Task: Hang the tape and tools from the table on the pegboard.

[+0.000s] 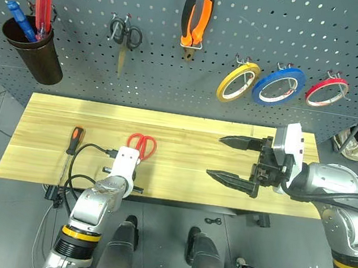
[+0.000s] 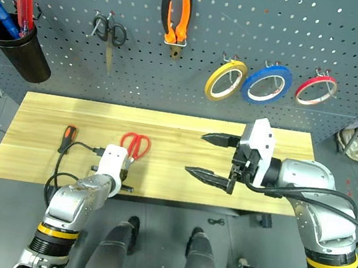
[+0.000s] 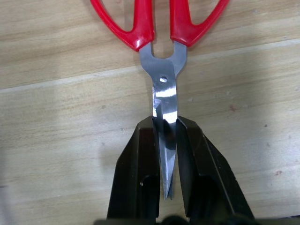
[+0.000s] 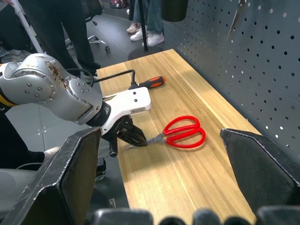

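Scissors clamped at the blades

Pegboard of dark grey perforated metal stands beyond both claws, carrying orange-and-black pliers, a blue tape ring between a yellow ring and a red ring, and small black-handled scissors. Below it, the light wood table lies under both claws. The right claw hangs above the table with its fingers spread wide, holding nothing. The left claw is closed on the steel blades of the red-handled scissors, which lie flat on the wood. An orange-and-black screwdriver lies near that claw, on its outer side.
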You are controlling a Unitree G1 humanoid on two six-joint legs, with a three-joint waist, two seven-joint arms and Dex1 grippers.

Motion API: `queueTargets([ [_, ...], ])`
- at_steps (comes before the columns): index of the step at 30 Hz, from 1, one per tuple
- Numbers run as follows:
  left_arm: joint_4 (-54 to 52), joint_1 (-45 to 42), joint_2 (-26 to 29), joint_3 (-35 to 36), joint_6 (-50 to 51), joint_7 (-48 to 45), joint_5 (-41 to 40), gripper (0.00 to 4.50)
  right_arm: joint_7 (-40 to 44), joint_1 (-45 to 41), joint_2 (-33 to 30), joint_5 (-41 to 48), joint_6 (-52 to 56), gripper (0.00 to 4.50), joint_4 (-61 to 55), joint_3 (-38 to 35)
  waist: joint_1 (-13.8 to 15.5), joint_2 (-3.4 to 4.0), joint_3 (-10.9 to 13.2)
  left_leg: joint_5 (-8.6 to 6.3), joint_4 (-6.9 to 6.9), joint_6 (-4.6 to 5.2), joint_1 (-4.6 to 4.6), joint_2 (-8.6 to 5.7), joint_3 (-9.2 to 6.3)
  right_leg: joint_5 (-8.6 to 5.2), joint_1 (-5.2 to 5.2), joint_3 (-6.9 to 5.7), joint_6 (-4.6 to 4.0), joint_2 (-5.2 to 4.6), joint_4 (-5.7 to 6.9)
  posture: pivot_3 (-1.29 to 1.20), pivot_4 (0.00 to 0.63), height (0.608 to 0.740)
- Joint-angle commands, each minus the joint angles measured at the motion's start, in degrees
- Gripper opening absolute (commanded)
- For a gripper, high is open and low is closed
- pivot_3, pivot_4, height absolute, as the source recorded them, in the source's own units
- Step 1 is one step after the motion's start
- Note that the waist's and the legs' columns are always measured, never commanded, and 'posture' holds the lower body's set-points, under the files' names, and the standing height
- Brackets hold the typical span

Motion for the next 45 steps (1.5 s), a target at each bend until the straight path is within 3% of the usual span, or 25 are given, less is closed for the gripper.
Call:
queueTargets([
  [1, -0.2, 0.9, 0.3, 0.2, 0.5, -0.9, 0.8, 0.10, -0.8, 0.0, 0.4, 0.1, -1.3, 4.50, -1.6, -0.4, 0.0, -0.01, 0.0, 0.00, 0.00, 0.00, 0.00, 0.00, 0.00, 0.00, 0.00, 0.00, -0.01, 0.00, 0.00, -0.09, 0.437, 0.740],
  [8, -8.8, 2.6, 9.0, 0.2, -11.1, -8.8, 1.2, 0.10, -3.3, 0.8, 1.6, 0.0, -2.0, 4.50, -3.5, -1.6, 0.1, -0.06, 0.1, 0.00, -0.10, 0.00, -0.06, 0.02, -0.01, -0.01, -0.07, -0.03, -0.02, 0.01, -0.08, -0.07, 0.386, 0.740],
  [15, -18.0, 11.7, 16.3, 5.1, -34.9, -16.0, 2.3, 0.10, -8.6, -3.1, 4.1, 2.9, -0.3, 4.50, -6.0, -2.9, 0.3, -0.01, 0.0, -0.01, -0.15, -0.02, -0.17, 0.01, 0.01, 0.21, -0.10, -0.05, 0.34, 0.01, -0.30, -0.03, 0.327, 0.740],
  [21, -22.4, 15.1, 15.6, 8.3, -44.1, -15.5, 3.6, 0.10, -11.7, -9.1, 6.4, 5.7, 0.6, 4.50, -5.4, -3.3, 0.9, -0.07, -0.6, -0.01, -0.14, -0.02, -0.26, 0.01, 0.00, 0.24, -0.11, -0.10, 0.38, 0.01, -0.34, 0.01, 0.271, 0.740],
  [31, -17.6, 5.8, 12.3, 8.4, -48.4, -11.2, 8.4, 0.10, -10.8, -15.0, 8.2, 5.8, -0.1, 4.50, -0.7, -1.9, 2.3, -0.21, -3.5, 0.00, -0.14, -0.02, -0.33, 0.00, 0.03, 0.51, 0.06, -0.20, 0.53, 0.02, -0.83, 0.05, 0.195, 0.740],
  [45, -8.6, 1.1, 8.9, 5.4, -46.4, -10.4, 11.6, 0.10, -10.8, -16.0, 6.6, 3.8, 0.4, 4.50, 0.4, -1.9, 2.0, -0.25, -5.6, 0.02, -0.08, -0.01, -0.31, 0.01, 0.01, 0.76, 0.14, -0.20, 0.33, 0.07, -0.89, 0.01, 0.190, 0.740],
])
